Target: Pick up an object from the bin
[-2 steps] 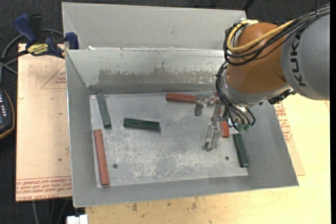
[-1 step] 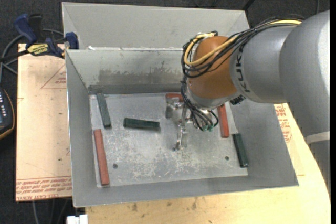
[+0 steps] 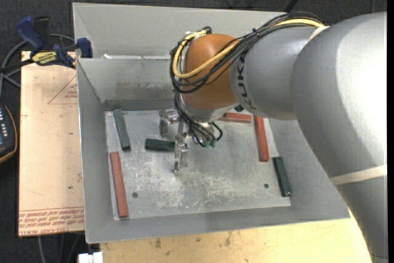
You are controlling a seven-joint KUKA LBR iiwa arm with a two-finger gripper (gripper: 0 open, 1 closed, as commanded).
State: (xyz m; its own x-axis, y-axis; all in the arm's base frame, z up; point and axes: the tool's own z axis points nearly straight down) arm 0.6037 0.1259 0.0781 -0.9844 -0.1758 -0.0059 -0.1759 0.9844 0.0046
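The gripper [image 3: 178, 162] is hanging low over the bare middle of the grey bin [image 3: 203, 197], its fingers looking drawn narrow together with nothing between them. A short dark green block [image 3: 159, 145] is lying just to its left. A left red bar [image 3: 119, 185], left green bar [image 3: 120, 130], right red bar [image 3: 263, 140] and right green bar [image 3: 282, 177] are hugging the floor's edges, leaving the front open.

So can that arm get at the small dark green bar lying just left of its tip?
Probably yes. The dark green bar lies flat on the bare bin floor right beside the lower end of the arm, with nothing on it or between them.
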